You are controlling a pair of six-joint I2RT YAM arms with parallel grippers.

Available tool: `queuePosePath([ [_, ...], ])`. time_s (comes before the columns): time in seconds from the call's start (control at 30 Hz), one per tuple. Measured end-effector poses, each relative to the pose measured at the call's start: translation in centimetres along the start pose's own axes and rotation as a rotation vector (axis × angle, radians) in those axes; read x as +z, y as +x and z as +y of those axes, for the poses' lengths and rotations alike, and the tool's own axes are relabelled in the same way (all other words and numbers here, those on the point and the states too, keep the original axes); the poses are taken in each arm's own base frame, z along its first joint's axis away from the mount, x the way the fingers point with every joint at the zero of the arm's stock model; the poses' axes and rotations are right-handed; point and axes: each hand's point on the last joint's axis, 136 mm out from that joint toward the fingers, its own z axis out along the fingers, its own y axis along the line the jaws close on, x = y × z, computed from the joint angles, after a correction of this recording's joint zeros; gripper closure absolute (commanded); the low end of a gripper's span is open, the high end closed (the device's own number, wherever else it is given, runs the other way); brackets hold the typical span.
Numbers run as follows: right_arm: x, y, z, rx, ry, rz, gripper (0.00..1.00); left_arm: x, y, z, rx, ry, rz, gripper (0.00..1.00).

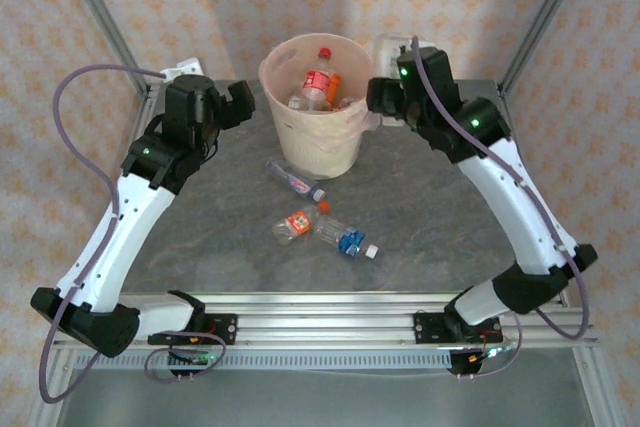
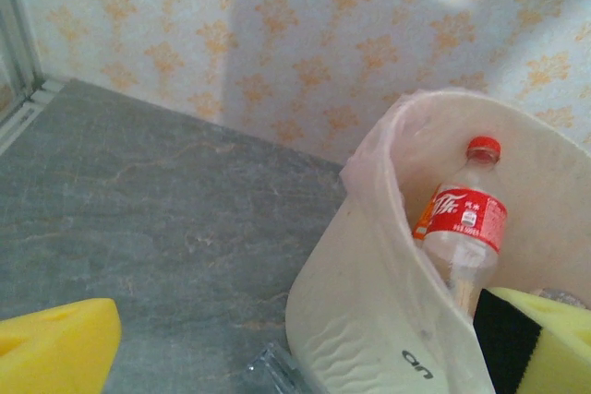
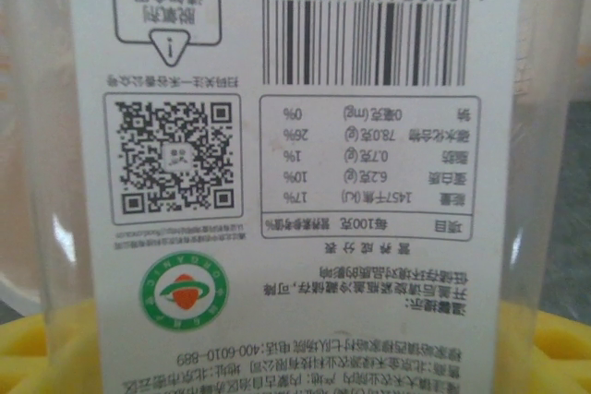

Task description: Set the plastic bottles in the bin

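3 btls (image 1: 295, 179) (image 1: 297, 224) (image 1: 345, 239) on table (image 1: 450, 237), 1 bin (image 1: 320, 152) (1 btl (image 3: 295, 173) in right tool (image 1: 378, 97))

A grey stone-look table (image 1: 200, 237) held a cream bin (image 1: 320, 147) by its far edge, and three plastic bottles (image 1: 297, 180) (image 1: 298, 224) (image 1: 345, 238) lay mid-table.

The desk (image 1: 430, 217) looked matt, stone-veined grey; the bin (image 1: 315, 152) was smooth cream plastic, the bottle (image 3: 295, 173) glossy and clear.
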Motion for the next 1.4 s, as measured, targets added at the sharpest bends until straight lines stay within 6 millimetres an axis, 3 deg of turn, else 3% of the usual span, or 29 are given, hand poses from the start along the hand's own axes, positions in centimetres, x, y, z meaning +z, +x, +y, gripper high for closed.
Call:
queuePosePath([
  [0.2, 4.3, -2.1, 4.5, -0.026, -0.083, 0.016, 0.45, 0.6, 2.2, 0.8, -0.013, -0.015, 0.039, 0.00],
  [0.4, 9.1, -2.2, 7.9, -0.056, -0.140, 0.049, 0.45, 1.2, 4.0, 1.0, -0.021, 0.003, 0.074, 0.00],
  [0.8, 15.8, 2.0, 10.9, -0.098, -0.200, 0.168, 0.42, 1.7, 6.1, 1.3, -0.022, 0.019, 0.113, 0.00],
  [0.97, 17.5, 3.8, 11.7, -0.109, -0.221, 0.211, 0.30, 1.8, 6.9, 1.6, -0.021, 0.016, 0.126, 0.00],
  [1.17, 18.4, 5.1, 12.5, -0.122, -0.235, 0.239, 0.02, 1.8, 7.2, 1.5, -0.024, 0.027, 0.133, 0.00],
  [1.4, 17.9, 4.4, 12.7, -0.120, -0.243, 0.218, 0.01, 2.0, 8.6, 1.9, -0.015, 0.028, 0.165, 0.00],
])
